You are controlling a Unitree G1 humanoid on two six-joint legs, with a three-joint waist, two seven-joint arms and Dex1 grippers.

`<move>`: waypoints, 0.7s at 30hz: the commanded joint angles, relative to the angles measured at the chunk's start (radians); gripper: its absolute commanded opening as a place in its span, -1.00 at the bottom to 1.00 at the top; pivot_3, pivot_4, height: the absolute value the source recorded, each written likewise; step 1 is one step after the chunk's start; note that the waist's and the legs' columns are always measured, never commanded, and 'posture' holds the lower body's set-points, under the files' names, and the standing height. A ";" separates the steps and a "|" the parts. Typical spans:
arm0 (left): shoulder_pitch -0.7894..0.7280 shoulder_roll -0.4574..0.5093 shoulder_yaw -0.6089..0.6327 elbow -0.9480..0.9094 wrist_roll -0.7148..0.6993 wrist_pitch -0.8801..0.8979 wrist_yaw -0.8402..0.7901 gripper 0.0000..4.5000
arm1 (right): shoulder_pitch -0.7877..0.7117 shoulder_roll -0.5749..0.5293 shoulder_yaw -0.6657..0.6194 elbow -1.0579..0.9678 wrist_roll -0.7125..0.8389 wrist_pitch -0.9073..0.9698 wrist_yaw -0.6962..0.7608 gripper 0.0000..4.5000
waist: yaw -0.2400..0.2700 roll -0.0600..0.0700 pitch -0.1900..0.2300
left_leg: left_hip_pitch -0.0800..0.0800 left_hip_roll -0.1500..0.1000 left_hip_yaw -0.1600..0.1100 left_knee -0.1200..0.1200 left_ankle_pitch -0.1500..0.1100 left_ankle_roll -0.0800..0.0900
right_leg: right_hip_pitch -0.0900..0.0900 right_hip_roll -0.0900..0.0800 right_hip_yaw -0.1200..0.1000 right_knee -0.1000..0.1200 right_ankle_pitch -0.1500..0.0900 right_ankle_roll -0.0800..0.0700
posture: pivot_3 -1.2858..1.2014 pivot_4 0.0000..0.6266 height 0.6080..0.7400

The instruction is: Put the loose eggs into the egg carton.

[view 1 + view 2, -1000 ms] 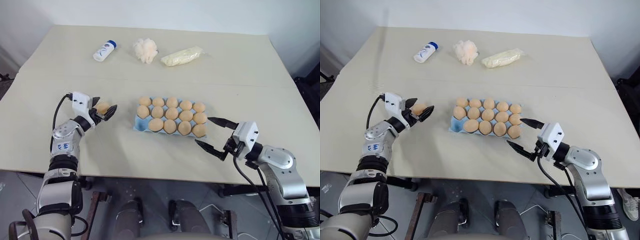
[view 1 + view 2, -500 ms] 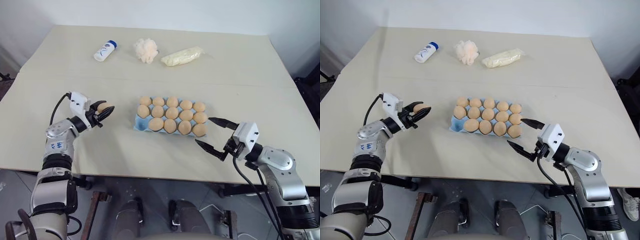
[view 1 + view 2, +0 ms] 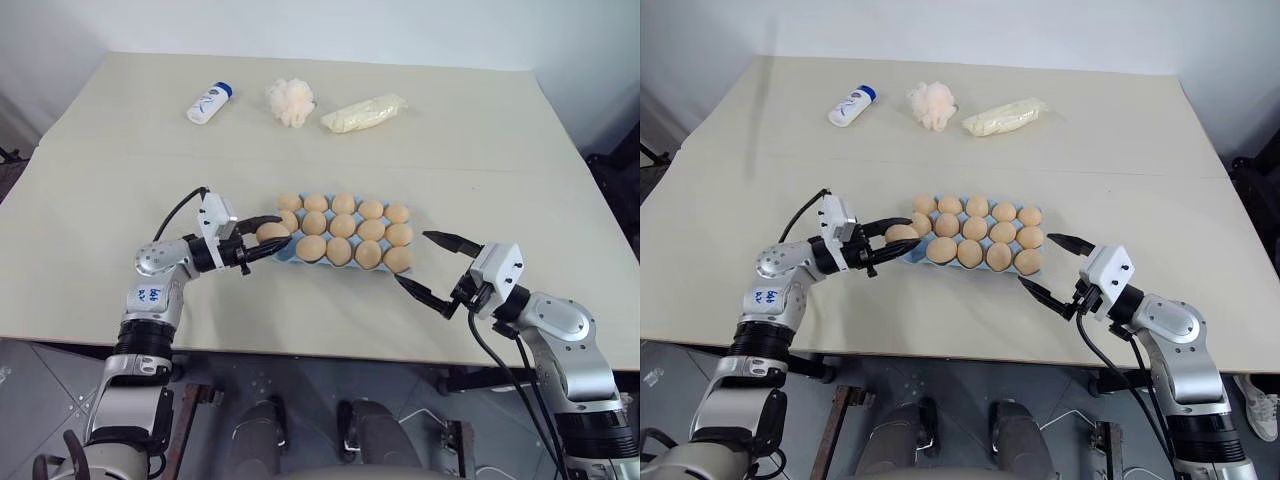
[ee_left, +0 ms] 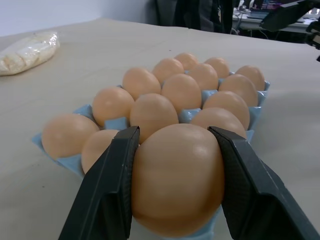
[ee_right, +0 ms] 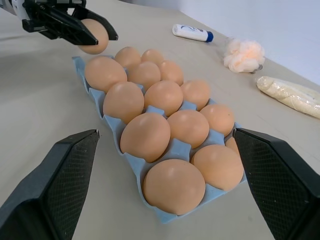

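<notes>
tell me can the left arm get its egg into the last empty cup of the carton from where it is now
Probably yes. The left gripper is shut on an egg right at the near-left corner of the blue egg carton, where the one empty cup seems to be. Nothing stands between them, and the open right gripper hangs clear at the far end.

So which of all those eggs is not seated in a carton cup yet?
The egg clamped between the left gripper's black fingers, at the egg carton's left end. Every other egg sits in a blue cup.

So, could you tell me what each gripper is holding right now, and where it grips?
The left gripper pinches an egg by its two sides, at the egg carton edge. The right gripper is open, holding nothing.
</notes>
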 commanded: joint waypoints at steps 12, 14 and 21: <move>-0.004 0.056 0.032 0.037 0.007 -0.055 -0.009 0.91 | 0.016 0.019 -0.011 -0.066 0.005 -0.006 -0.036 1.00 | 0.000 0.000 0.000 | 0.000 0.000 0.000 0.000 0.000 0.000 | 0.000 0.000 0.000 0.000 0.000 0.000 | 0.03 -0.52 1.00; 0.017 0.086 0.049 0.017 -0.008 -0.053 -0.024 0.91 | 0.019 0.017 -0.013 -0.072 0.005 -0.003 -0.038 1.00 | -0.002 0.000 0.000 | 0.000 0.000 0.000 0.000 -0.001 0.000 | 0.000 -0.001 0.000 0.000 0.000 0.000 | 0.03 -0.52 1.00; 0.190 0.272 0.117 -0.061 -0.013 -0.092 -0.100 0.91 | 0.045 -0.019 -0.037 -0.078 0.015 0.008 -0.017 1.00 | -0.007 0.000 0.000 | 0.000 0.001 0.000 -0.003 -0.001 -0.002 | -0.001 -0.001 0.000 0.000 -0.002 -0.003 | 0.03 -0.52 1.00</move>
